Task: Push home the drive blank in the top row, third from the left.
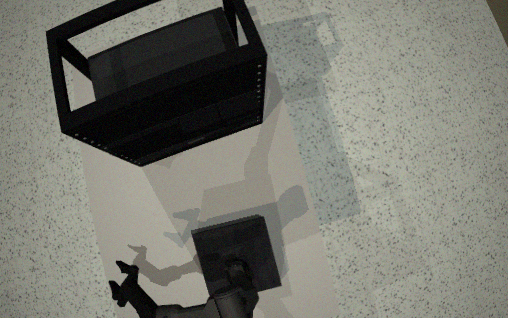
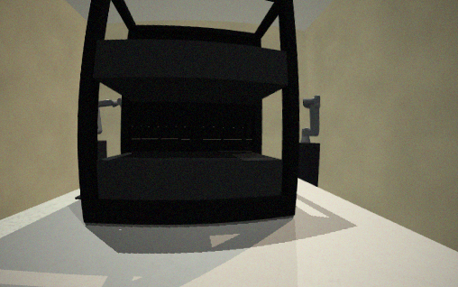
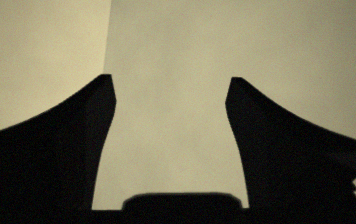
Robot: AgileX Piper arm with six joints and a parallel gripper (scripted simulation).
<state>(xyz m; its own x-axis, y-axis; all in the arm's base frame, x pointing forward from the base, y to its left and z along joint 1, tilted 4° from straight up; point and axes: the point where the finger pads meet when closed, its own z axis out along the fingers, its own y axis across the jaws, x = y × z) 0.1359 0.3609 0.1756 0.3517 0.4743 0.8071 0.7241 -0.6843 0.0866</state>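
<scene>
Gripper [image 1: 122, 279] was fully open, fingers spread wide with nothing between them, only plain beige wall ahead in the wrist view. Rack [image 1: 55, 75] stood well apart from the gripper, beyond the arm's pedestal [image 1: 260, 225]. Chassis [image 2: 189, 131] sat mid-rack; individual blanks too dark to tell apart.

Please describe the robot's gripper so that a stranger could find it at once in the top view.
Start at the black rack, then go down to the dark square base. Left of that base, the open gripper shows two spread black fingers, holding nothing.
</scene>
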